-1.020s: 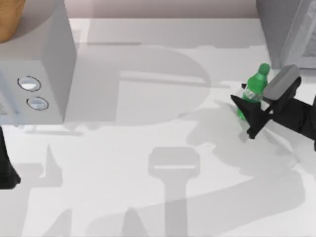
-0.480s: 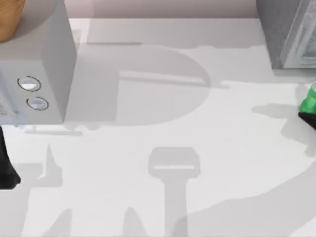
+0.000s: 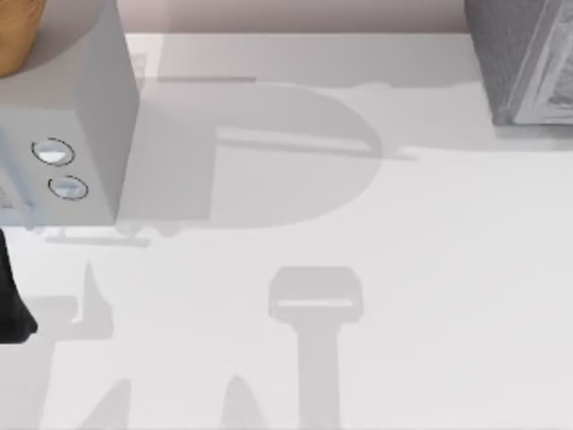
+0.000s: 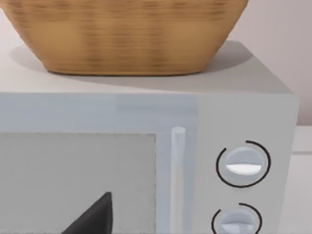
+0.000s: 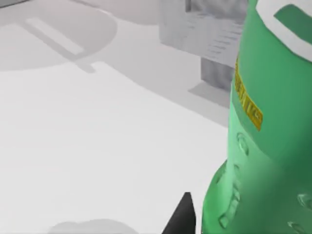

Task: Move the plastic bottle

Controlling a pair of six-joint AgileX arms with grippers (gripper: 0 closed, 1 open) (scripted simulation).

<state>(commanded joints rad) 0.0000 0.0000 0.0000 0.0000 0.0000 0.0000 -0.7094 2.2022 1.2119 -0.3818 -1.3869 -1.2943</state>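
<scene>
Right gripper (image 5: 253, 219): pinching the bottle (image 5: 273, 122). In the right wrist view one dark finger (image 5: 183, 217) lies against the bottle's lower side, and the green body stands directly in front of the camera.

Bottle: upright in the grip. A yellow marking runs down its side, and the edge of the white-and-green label shows at the upper part. The dimpled base section is nearest the finger. Whether the base touches the desk (image 5: 97, 146) cannot be told.

Surroundings, right side: a grey box (image 5: 204, 34) stands on the desk beyond the bottle, apart from it. In the top view the same box (image 3: 528, 63) sits at the desk's far right corner.

Left gripper (image 4: 95, 219): faces the microwave (image 4: 146, 161) door at close range. Whether it is spread or pressed together cannot be told.

Left arm (image 3: 11, 296): parked at the left edge of the desk (image 3: 358, 358), just in front of the microwave (image 3: 81, 107).

Microwave: stands at the far left of the desk, with two round knobs (image 4: 243, 164) one above the other on its front panel. A woven basket (image 4: 126, 34) rests on its roof.
</scene>
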